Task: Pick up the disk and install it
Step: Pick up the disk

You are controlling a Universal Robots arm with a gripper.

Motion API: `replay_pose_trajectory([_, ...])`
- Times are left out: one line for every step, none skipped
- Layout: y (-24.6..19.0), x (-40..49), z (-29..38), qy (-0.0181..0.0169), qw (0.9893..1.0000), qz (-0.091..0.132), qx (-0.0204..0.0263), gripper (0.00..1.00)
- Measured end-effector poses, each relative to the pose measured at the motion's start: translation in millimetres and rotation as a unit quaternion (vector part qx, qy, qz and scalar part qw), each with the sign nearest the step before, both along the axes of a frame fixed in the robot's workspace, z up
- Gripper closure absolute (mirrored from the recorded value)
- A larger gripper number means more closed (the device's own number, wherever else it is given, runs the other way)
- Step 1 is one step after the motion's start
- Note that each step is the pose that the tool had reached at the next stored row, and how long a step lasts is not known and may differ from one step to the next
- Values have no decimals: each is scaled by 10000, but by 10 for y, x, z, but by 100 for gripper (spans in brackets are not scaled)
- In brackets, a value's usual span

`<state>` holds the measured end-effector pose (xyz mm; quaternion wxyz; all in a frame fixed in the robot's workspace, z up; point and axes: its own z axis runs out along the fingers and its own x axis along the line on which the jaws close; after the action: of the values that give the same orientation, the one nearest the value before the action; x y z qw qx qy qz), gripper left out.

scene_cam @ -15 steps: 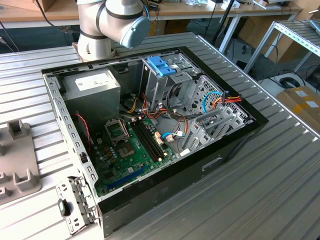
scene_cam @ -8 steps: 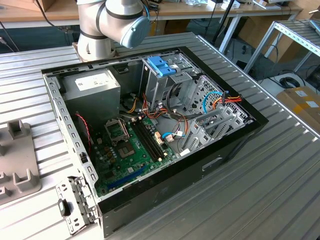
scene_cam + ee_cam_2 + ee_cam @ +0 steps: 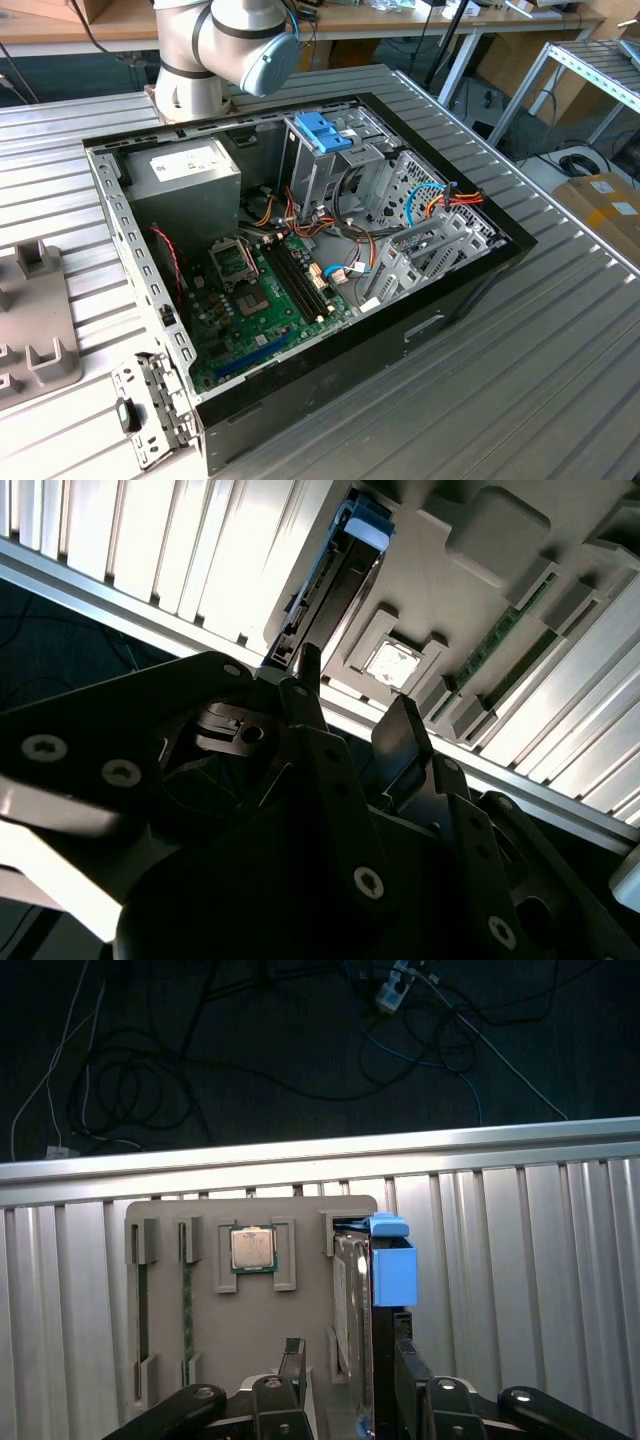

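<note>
Closest to the lens in the first wrist view sits my black metal gripper [image 3: 348,1358], released, its jaws spread apart. Between them rises the near end of the disk [image 3: 352,1290], a flat silver-metal hard drive edged by a blue plastic carrier frame. It stands on edge in a slot of the grey plastic parts tray [image 3: 300,1315]. I cannot tell whether either finger touches it. Beside the disk, in the same tray, lies a small square silver processor chip [image 3: 253,1250]. The tray rests on the ribbed silver metal table [image 3: 520,1260], near its edge.

In the second wrist view the gripper [image 3: 350,695] looms dark in front, jaws apart. The disk [image 3: 325,580] runs away from its fingertips, upright in the tray [image 3: 440,590], with the chip [image 3: 390,665] just beside it and a thin green memory stick [image 3: 500,640] further along.

In the exterior view I see the silver robot arm [image 3: 215,45] behind a black open computer case [image 3: 330,375] on the table [image 3: 560,350]. Inside the case are a green motherboard [image 3: 255,300], a grey power-supply box [image 3: 190,175] and a blue plastic handle [image 3: 325,133] on the drive cage. The tray [image 3: 40,330] lies at the exterior view's left.
</note>
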<state>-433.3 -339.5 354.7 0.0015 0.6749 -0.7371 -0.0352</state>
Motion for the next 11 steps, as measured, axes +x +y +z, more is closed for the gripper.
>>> replay_pose_trajectory([0,0,-1,0,10000,0,0,52])
replay_pose_trajectory([1,0,-3,0,10000,0,0,52])
replay_pose_trajectory([1,0,-5,0,10000,0,0,52])
replay_pose_trajectory([5,0,-43,0,10000,0,0,52])
replay_pose_trajectory([10,0,-78,0,10000,0,0,52])
replay_pose_trajectory([11,0,-80,0,10000,0,0,52])
replay_pose_trajectory([11,0,-81,0,10000,0,0,52])
replay_pose_trajectory([11,0,-83,0,10000,0,0,52])
replay_pose_trajectory([11,-1,-85,0,10000,0,0,52])
replay_pose_trajectory([12,-1,-86,0,10000,0,0,52])
replay_pose_trajectory([12,-1,-87,0,10000,0,0,52])
